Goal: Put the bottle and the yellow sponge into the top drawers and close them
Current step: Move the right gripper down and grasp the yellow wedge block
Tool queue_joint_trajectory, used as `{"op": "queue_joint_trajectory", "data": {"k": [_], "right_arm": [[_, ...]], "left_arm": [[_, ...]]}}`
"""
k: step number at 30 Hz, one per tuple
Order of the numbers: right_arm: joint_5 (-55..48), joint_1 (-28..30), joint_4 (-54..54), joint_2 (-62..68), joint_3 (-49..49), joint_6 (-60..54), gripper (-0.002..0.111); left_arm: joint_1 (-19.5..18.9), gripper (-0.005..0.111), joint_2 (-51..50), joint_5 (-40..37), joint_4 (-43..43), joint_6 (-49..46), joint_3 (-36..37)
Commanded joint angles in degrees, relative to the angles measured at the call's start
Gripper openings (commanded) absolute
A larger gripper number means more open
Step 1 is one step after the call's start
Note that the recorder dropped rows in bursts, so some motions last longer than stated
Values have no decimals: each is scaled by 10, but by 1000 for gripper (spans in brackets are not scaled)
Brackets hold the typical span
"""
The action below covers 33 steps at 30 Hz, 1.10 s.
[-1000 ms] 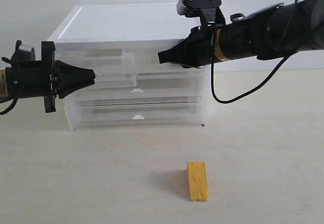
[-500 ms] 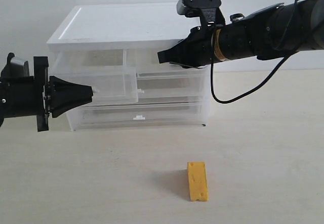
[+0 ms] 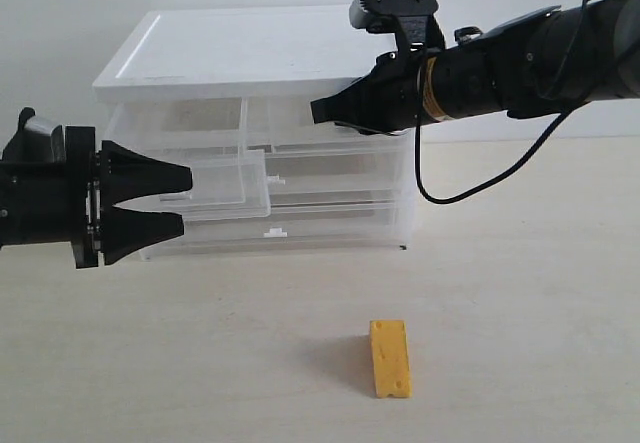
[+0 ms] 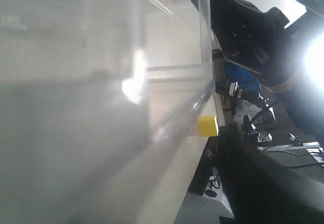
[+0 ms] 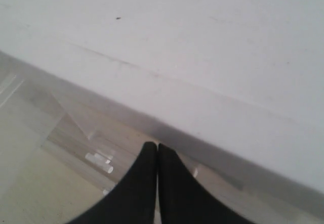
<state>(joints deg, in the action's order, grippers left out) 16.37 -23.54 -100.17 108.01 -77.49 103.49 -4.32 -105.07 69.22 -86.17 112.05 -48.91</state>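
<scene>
With my left gripper (image 3: 186, 201) spread wide just off the pulled-out left top drawer (image 3: 225, 183) and my right gripper (image 3: 318, 111) pinched shut at the right top drawer (image 3: 285, 125), I'd back the left one straight off without nudging the drawer, then go for the yellow sponge (image 3: 389, 359) out on the table (image 3: 520, 313); I can't see the bottle.

Right gripper (image 5: 157, 148): black fingertips pressed together, tips meeting just at front edge of white cabinet top (image 5: 202, 42). Translucent top drawer (image 5: 71, 133) directly under that edge, blurred. Small dark speck (image 5: 118, 17) on cabinet top.
</scene>
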Motion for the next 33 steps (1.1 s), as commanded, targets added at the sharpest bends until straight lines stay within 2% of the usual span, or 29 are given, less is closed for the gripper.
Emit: {"op": "queue_joint_trajectory", "data": {"k": [1, 3, 10, 12, 15, 20, 21, 23, 24, 26, 28, 33], "right_arm": [[-24, 6, 5, 0, -5, -1, 0], [-14, 6, 4, 0, -5, -1, 0], [45, 26, 2, -49, 30, 4, 0], [44, 43, 2, -96, 69, -1, 0], [187, 79, 2, -174, 150, 13, 0], [145, 76, 2, -254, 336, -37, 1], [147, 76, 2, -255, 352, -39, 3], [145, 76, 2, -250, 386, -44, 21], [143, 76, 2, -241, 397, -46, 39], [140, 69, 11, -226, 397, -47, 54], [118, 54, 18, -211, 397, -47, 58], [9, -38, 24, -160, 394, -46, 58]], "left_arm": [[1, 70, 14, 7, -12, 3, -3], [-3, 70, 33, 7, -37, 10, -1], [-8, 69, 90, 7, -28, -22, 37], [-8, 69, 92, 7, -22, -28, 37], [-8, 69, 93, 7, -11, -50, 37], [-8, 69, 93, 7, -6, -88, 37], [-8, 69, 93, 7, -3, -96, 37], [-8, 69, 93, 7, -1, -110, 37], [-8, 69, 93, 7, -1, -117, 37], [-8, 69, 93, 7, -1, -121, 37], [-8, 69, 93, 7, 1, -128, 37], [-8, 69, 93, 7, 3, -134, 37]]}}
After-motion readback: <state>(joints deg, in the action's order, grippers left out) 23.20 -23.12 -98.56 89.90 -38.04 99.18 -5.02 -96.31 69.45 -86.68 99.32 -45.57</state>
